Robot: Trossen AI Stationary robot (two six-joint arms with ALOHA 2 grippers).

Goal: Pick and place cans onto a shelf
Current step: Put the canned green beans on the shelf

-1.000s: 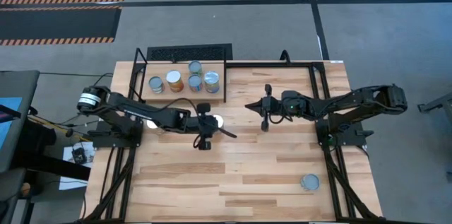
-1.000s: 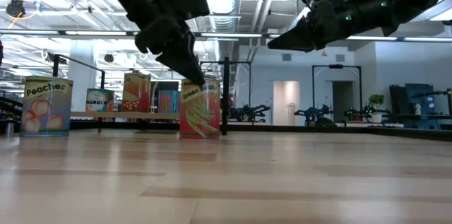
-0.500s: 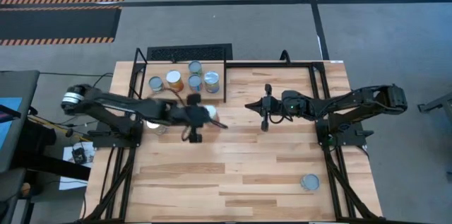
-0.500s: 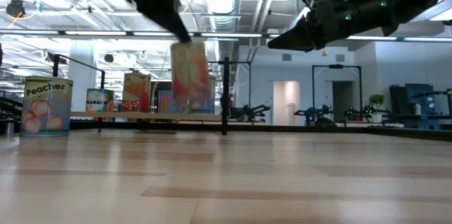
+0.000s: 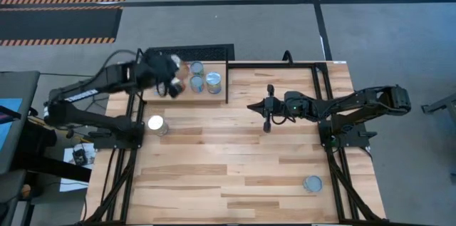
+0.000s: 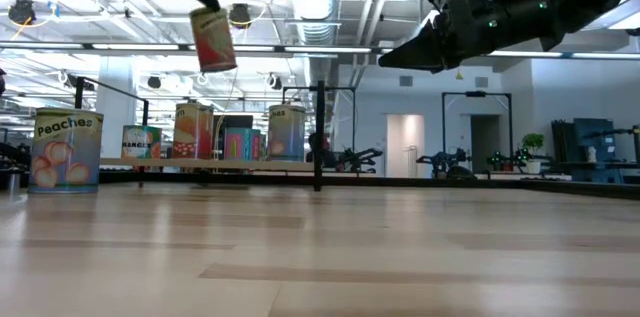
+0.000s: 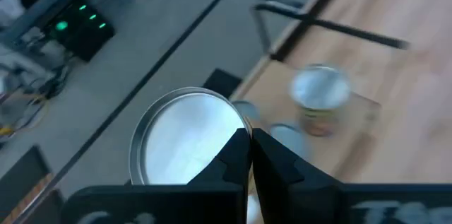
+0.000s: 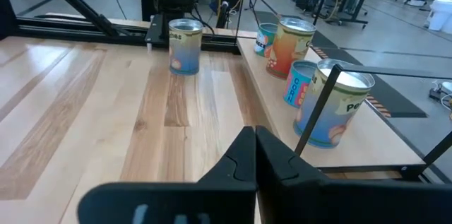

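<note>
Clamped on a small cylindrical tin with a silver lid and a red-and-green label (image 6: 213, 39), the left gripper (image 5: 171, 83) now hangs high above the left end of the light-wood shelf board framed in thin black rods (image 5: 221, 98), at the table's far-left corner. A second ago this tin stood on the plank tabletop near the middle; it has since been lifted and swung across to the shelf, so the carry looks nearly done and only the lowering and letting go remain. Three other tins show on the shelf from above, among them a silver-lidded bluish one (image 5: 213, 81). One peach-labelled tin (image 5: 156, 123) waits by the table's left edge, another (image 5: 312, 183) near the front-right corner. Over mid-table the right gripper (image 5: 266, 109) idles, fingers pressed together, holding nothing.
</note>
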